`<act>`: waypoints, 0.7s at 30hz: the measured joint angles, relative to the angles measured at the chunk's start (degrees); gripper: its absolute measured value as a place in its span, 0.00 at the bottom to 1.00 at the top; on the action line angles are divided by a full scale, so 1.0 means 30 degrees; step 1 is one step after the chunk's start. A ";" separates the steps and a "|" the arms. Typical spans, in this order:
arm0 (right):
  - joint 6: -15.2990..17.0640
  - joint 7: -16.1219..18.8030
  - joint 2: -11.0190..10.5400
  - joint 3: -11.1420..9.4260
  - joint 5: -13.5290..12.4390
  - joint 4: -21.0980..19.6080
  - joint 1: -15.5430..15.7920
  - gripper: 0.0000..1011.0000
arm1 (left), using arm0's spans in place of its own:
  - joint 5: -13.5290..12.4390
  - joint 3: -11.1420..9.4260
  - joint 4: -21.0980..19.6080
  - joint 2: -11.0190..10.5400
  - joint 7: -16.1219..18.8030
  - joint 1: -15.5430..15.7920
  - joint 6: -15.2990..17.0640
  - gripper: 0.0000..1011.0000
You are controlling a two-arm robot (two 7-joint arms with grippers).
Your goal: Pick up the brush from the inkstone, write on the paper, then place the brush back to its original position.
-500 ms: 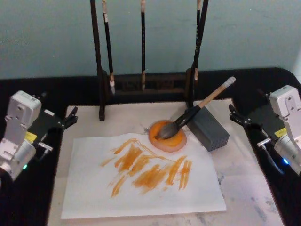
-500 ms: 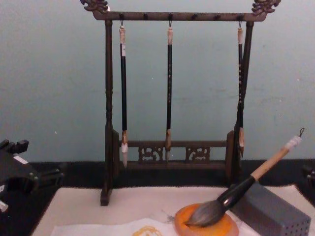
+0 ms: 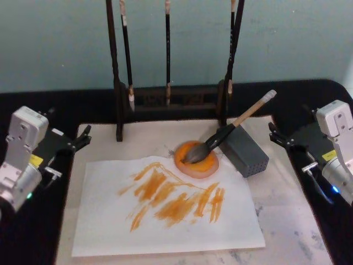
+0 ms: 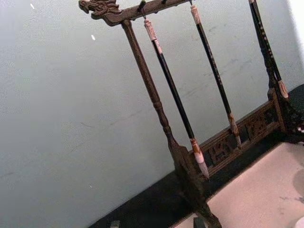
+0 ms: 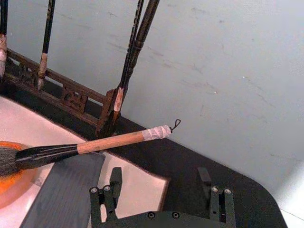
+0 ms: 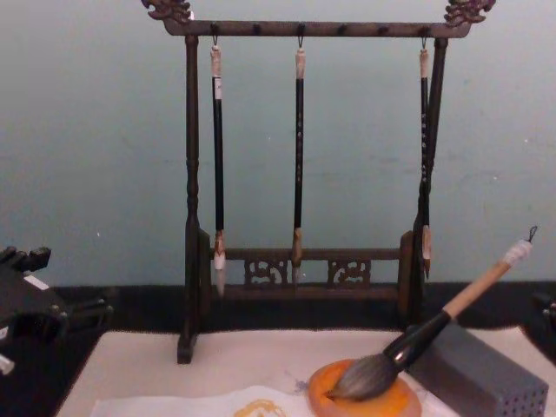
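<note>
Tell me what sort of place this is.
Likely a tabletop calligraphy station: a wooden rack hung with thin brushes, the paper with orange strokes, the brush resting on the inkstone.

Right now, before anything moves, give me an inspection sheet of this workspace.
Surface: cream felt mat with faint grey marks, on a black tabletop.
Job's things: brush lies with its bristles on the inkstone, handle slanting up over the grey box; paper lies flat on the mat, streaked with orange strokes.
Clutter: grey perforated box beside the inkstone; wooden rack with three thin brushes hanging.
Grippers: left claw open at the mat's left edge; right claw open at its right edge; both hold nothing.
Cables: a thin one looping below the right arm's wrist.
Surroundings: pale teal wall behind the rack.
</note>
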State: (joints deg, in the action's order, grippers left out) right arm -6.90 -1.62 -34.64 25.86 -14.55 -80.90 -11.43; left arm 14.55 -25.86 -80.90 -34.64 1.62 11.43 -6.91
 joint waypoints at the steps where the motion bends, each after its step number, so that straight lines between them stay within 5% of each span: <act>1: 0.0000 0.0000 -0.0002 0.0000 0.0003 0.0001 0.0001 0.99 | -0.0001 0.0001 0.0000 0.0000 0.0001 0.0000 0.0000 0.99; 21: 0.0000 0.0000 -0.0003 0.0001 0.0004 0.0001 0.0000 0.99 | -0.0001 0.0000 0.0000 -0.0001 0.0000 0.0001 0.0000 0.99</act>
State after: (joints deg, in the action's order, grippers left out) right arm -6.90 -1.62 -34.65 25.86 -14.54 -80.90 -11.43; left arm 14.55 -25.86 -80.90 -34.65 1.62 11.43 -6.91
